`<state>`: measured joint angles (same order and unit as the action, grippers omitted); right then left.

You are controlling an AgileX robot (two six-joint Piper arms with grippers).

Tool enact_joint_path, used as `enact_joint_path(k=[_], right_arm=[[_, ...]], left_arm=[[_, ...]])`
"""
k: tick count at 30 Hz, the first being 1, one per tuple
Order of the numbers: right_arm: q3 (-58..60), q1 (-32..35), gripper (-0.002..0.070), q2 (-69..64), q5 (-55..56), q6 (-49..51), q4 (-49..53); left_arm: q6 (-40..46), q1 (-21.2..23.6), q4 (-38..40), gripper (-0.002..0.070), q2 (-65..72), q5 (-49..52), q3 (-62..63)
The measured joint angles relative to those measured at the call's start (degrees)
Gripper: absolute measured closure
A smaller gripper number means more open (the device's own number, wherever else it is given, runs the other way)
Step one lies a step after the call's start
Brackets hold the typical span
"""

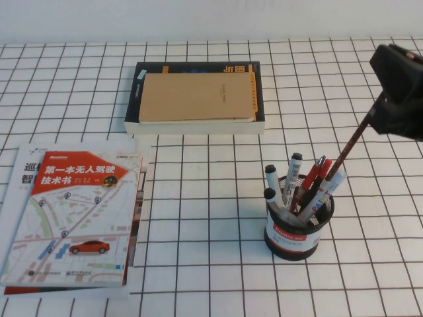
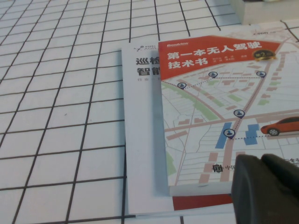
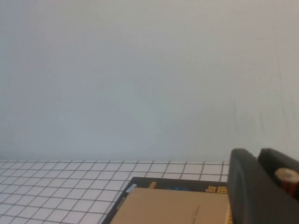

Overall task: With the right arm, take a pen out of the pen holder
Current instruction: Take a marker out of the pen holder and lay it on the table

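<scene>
A black mesh pen holder (image 1: pixel 299 232) with several pens and markers stands on the gridded table at the front right. A dark red pen (image 1: pixel 353 142) slants up from the holder's mouth to my right gripper (image 1: pixel 391 105), which is shut on its upper end, high above and to the right of the holder. The pen's lower end still sits among the other pens. In the right wrist view the pen's end (image 3: pixel 287 176) shows between that gripper's (image 3: pixel 259 156) black fingers. My left gripper (image 2: pixel 260 161) is shut and empty over a book's corner.
A tan book on a black one (image 1: pixel 195 99) lies at the back centre. Two stacked books with a red map cover (image 1: pixel 76 211) (image 2: pixel 219 107) lie at the front left. White gridded table (image 1: pixel 218 264) stretches between them and the holder.
</scene>
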<state>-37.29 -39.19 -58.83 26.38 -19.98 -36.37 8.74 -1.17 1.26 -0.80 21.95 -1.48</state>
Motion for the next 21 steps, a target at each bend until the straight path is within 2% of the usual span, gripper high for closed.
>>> enact_joint_path(k=[5,9,16,21], right_arm=[[-7.8,0.0,0.067,0.9,-10.5,-7.1,-4.1],[-16.7,0.0,0.067,-1.2,-23.9,-6.4,-3.7],[-37.5,0.0,0.067,-14.8,-54.9,9.6,6.8],[-53.3,0.0,0.067,-28.3,-72.6,18.4,10.6]], left_arm=[[0.0,0.0,0.0,0.0679,0.0,0.0,0.0],[0.0,0.0,0.0,0.0679,0.0,0.0,0.0],[0.0,0.0,0.0,0.0679,0.0,0.0,0.0],[0.0,0.0,0.0,0.0679,0.0,0.0,0.0]])
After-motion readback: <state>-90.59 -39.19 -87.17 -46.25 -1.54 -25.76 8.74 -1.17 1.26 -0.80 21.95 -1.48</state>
